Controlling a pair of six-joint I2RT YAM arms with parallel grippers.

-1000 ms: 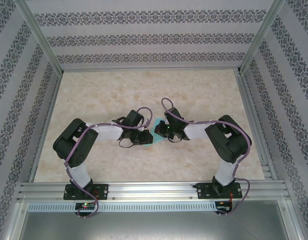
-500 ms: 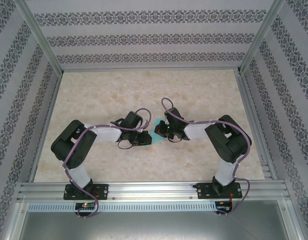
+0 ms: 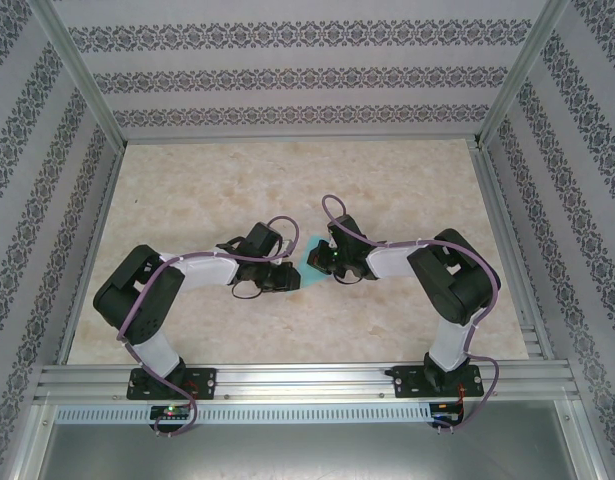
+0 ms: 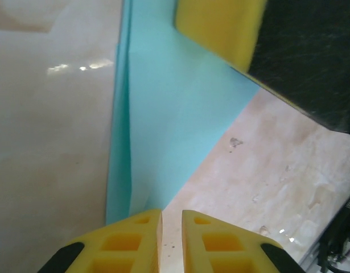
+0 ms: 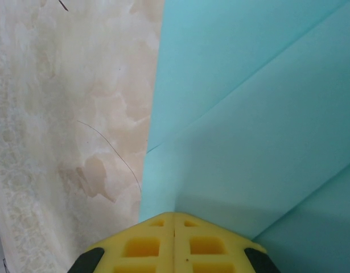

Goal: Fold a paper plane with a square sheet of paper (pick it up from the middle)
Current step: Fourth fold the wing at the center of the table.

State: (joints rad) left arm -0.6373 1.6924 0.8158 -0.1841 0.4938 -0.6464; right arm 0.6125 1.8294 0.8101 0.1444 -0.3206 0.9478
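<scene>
"Top external first: what did you have?"

"I had both arms bent inward over the middle of the bench [image 3: 417, 190]. The left pincer [image 3: 290, 275] and right pincer [image 3: 322, 262] faced each other, with the square sheet of paper [image 3: 309, 255] lying between and partly under them. From up there I couldn't judge either opening."

"Left wrist?"

"I saw the sheet flat on the bench, already creased. A folded flap ran along its left edge, and it narrowed to a point at my left fingertips. Those tips stood narrow, with a thin slit of bare bench showing between them and nothing pinched that I could see. A yellow pad [image 4: 217, 25] of the other pincer sat on the sheet's far end."

"Right wrist?"

"Fingers closed tip to tip, resting on the paper near its edge, with diagonal fold lines layered ahead. I read that as pressing, not gripping."

"So how far along?"

"Early to middle, I judged. The first folds were in and a point was forming, but it wasn't a slim dart with a centre crease yet. The wing folds and the lift from the middle remained."
</scene>
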